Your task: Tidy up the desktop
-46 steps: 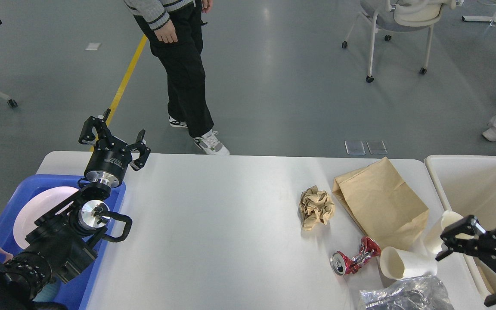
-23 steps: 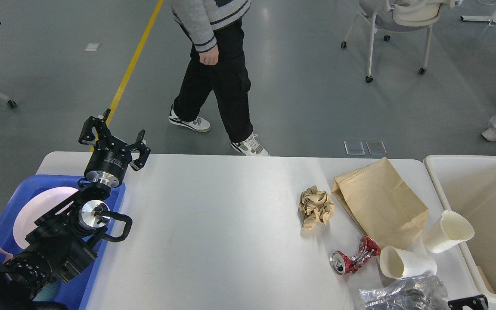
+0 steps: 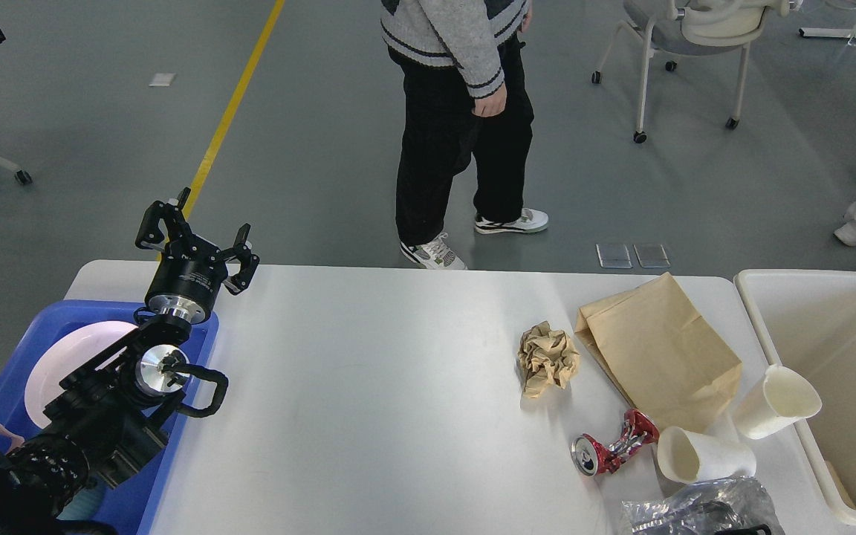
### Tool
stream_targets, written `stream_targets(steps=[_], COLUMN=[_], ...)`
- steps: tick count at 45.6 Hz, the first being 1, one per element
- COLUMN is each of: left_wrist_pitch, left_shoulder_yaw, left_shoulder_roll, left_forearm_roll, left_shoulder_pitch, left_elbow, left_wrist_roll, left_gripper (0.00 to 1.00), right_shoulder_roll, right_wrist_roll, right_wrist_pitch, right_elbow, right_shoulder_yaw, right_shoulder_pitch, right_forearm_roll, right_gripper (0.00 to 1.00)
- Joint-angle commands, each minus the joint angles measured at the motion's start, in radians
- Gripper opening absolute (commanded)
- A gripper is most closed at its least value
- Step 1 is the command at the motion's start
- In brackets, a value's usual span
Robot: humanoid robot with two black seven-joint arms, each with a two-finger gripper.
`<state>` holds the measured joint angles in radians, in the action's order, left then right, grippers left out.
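The white-grey desktop (image 3: 368, 401) fills the middle of the head view. On its right side lie a flat brown paper bag (image 3: 658, 353), a crumpled brown paper ball (image 3: 547, 358), a crushed red can (image 3: 612, 444), two white paper cups (image 3: 703, 456) (image 3: 776, 401) and a crinkled silver foil bag (image 3: 699, 511). My left gripper (image 3: 194, 236) is open and empty, raised above the table's far left corner over the blue tray. My right gripper is out of view.
A blue plastic tray (image 3: 194, 349) holding a pink-white plate (image 3: 64, 360) sits at the left. A cream-white bin (image 3: 770, 327) stands against the right edge. A person (image 3: 458, 126) walks just behind the far edge. A wheeled chair (image 3: 688, 44) is at the back right.
My right arm has dropped out of view at the lower right. The person has walked from left to right behind the table. My left arm has not moved.
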<state>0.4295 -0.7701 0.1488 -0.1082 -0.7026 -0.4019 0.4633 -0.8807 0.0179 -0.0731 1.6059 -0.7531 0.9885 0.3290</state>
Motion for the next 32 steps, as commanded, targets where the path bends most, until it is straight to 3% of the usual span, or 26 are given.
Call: stream_targets(steps=[1, 4, 7, 32], left_wrist_pitch=[0.0, 0.0, 0.002, 0.0], left_shoulder_yaw=[0.0, 0.0, 0.0, 0.0], left_shoulder_roll=[0.0, 0.0, 0.0, 0.0], left_forearm_roll=[-0.001, -0.001, -0.001, 0.001], left_shoulder_pitch=[0.0, 0.0, 0.0, 0.0], left_elbow=[0.0, 0.0, 0.0, 0.0], left_wrist_roll=[0.0, 0.0, 0.0, 0.0], left_gripper=[0.98, 0.98, 0.98, 0.98], right_shoulder_roll=[0.017, 0.02, 0.043, 0.026], right_wrist_roll=[-0.03, -0.055, -0.064, -0.065], right_wrist_pitch=[-0.042, -0.042, -0.031, -0.054], right_elbow=[-0.014, -0.014, -0.011, 0.002], right_shoulder_yaw=[0.015, 0.015, 0.015, 0.015], right_shoulder_pitch=[-0.034, -0.042, -0.045, -0.044], right_forearm_roll=[-0.001, -0.002, -0.007, -0.007], right_gripper=[0.75, 0.28, 0.0, 0.0])
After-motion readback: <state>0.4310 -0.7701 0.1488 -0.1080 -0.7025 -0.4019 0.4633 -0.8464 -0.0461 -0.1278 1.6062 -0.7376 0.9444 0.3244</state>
